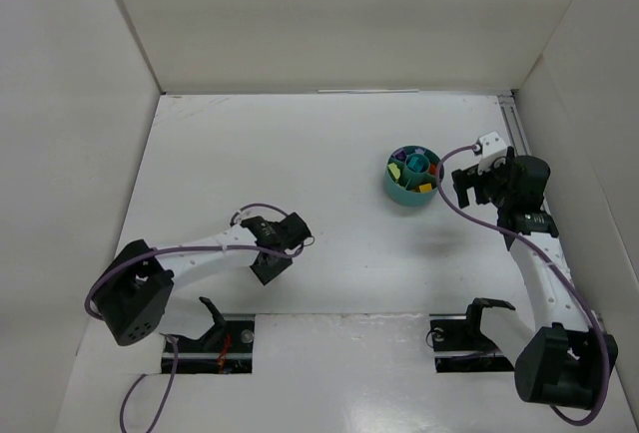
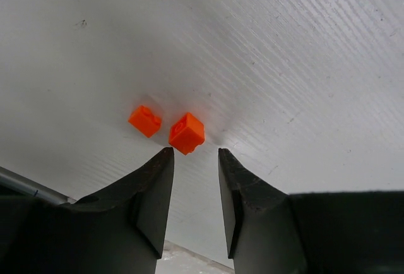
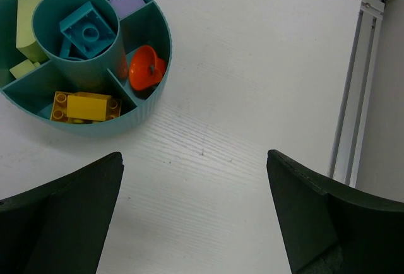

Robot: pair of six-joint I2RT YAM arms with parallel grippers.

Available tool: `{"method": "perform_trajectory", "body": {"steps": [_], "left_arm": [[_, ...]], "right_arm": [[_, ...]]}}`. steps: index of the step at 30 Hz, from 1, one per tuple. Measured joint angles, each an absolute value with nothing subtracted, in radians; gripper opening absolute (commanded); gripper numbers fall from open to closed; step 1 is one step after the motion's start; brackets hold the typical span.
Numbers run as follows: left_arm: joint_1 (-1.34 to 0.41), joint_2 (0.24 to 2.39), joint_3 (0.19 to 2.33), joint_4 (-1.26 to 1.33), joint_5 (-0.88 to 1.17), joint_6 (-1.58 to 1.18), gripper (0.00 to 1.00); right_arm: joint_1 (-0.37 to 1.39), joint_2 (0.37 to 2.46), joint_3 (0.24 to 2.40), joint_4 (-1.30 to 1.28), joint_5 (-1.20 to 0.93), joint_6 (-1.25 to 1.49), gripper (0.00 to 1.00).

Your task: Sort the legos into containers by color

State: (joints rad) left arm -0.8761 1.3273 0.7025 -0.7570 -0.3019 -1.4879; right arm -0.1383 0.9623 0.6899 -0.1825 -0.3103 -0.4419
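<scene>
Legos [image 1: 411, 167] in two places: left orange brick [image 2: 145, 120] and right orange brick [image 2: 187, 133], small and near-cubic, loose on the white table [image 2: 284, 47], close but apart, studs sideways, turned corner-on, no clear long axis; teal brick [image 3: 88, 31], purple brick [image 3: 129, 4], pale green brick [image 3: 28, 18], yellow brick [image 3: 88, 107] and round orange piece [image 3: 146, 69] parted by colour in the upright teal cup [image 3: 126, 125], yellow brick lengthwise along the wall. Left gripper [image 2: 194, 154] narrowly parted, empty, tips just short of the right orange brick. Right gripper [image 3: 195, 154] spread wide, empty, over table beside the cup.

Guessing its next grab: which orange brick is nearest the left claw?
The right orange brick, just beyond the left gripper; the other brick lies farther left.
</scene>
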Motion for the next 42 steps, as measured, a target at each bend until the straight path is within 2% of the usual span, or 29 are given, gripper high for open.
{"method": "perform_trajectory", "body": {"steps": [3,9,12,15,19,24,26,31,42], "left_arm": [[-0.876,1.322,0.699,-0.754,-0.306,-1.506,0.31],[-0.876,1.299,0.676,-0.746,-0.314,-1.535,0.40],[-0.876,1.292,0.655,-0.743,-0.315,-1.544,0.40],[-0.876,1.291,0.647,-0.737,-0.316,-1.556,0.37],[-0.876,1.294,0.647,-0.731,-0.331,-1.571,0.26],[-0.876,1.299,0.648,-0.730,-0.347,-1.576,0.20],[-0.876,1.299,0.648,-0.730,-0.351,-1.577,0.13],[-0.876,1.304,0.653,-0.725,-0.368,-1.564,0.02],[-0.949,1.313,0.812,-0.678,-0.433,-1.382,0.01]], "right_arm": [[-0.138,0.963,0.690,-0.185,-0.313,-0.447,1.00],[-0.138,0.963,0.690,-0.188,-0.320,-0.449,1.00],[-0.138,0.963,0.690,-0.191,-0.322,-0.449,1.00],[-0.138,0.963,0.690,-0.194,-0.322,-0.449,1.00],[-0.138,0.963,0.690,-0.195,-0.323,-0.449,1.00],[-0.138,0.963,0.690,-0.195,-0.323,-0.450,1.00],[-0.138,0.966,0.690,-0.195,-0.323,-0.449,1.00],[-0.138,0.980,0.690,-0.196,-0.323,-0.450,1.00],[-0.138,0.978,0.690,-0.199,-0.311,-0.449,1.00]]}}
